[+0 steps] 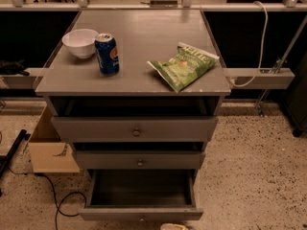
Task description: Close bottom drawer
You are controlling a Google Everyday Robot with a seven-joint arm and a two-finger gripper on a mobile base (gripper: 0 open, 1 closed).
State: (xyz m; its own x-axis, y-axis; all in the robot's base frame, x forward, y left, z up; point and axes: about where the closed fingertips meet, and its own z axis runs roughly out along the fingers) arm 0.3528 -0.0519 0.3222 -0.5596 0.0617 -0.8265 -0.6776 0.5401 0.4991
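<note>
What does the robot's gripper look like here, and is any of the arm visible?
Only a small part of the gripper shows, at the bottom edge of the view, just in front of the open bottom drawer. It looks pale, cream-coloured and rounded. No arm, cables or markings are visible.

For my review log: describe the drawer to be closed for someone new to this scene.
Find the grey cabinet holding a bowl, can and chip bag; three drawers stack in its front. The bottom drawer is the lowest, the gripper just below its front at the picture's edge. It alone is pulled far out, its dark inside showing.
</note>
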